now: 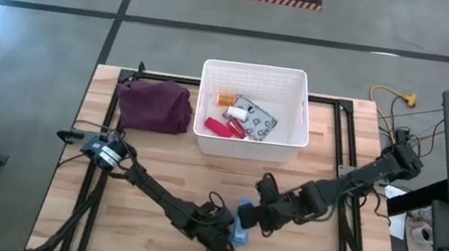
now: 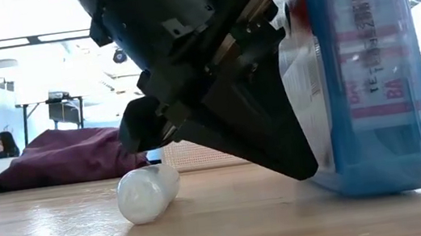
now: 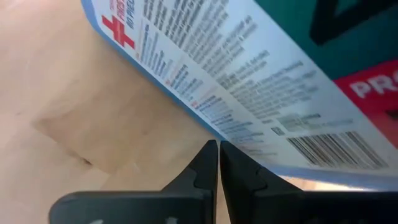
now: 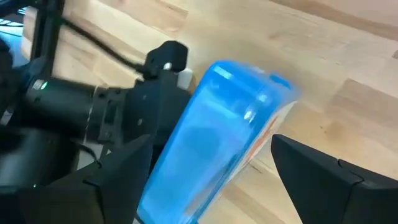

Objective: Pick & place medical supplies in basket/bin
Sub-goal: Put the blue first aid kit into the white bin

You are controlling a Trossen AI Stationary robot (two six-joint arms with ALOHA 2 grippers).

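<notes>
Straddling blue box [image 4: 211,143], right claw [image 4: 205,180] agape

1. Table [image 1: 157,169]: pale wood planks, smooth with a soft sheen.
2. Flat box [image 2: 368,73]: glossy blue plastic wrap over printed card.
3. Bin [image 1: 293,140]: white ribbed plastic, matt.
4. Cloth bundle [image 1: 155,105]: soft maroon fabric.
5. Bottle [image 2: 147,193]: frosted white plastic.

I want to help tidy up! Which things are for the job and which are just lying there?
For the job: blue box, right pincer around it, left pincer beside it; white bottle; white bin; red packet inside.
Just lying about: maroon cloth; yellow cable.
</notes>
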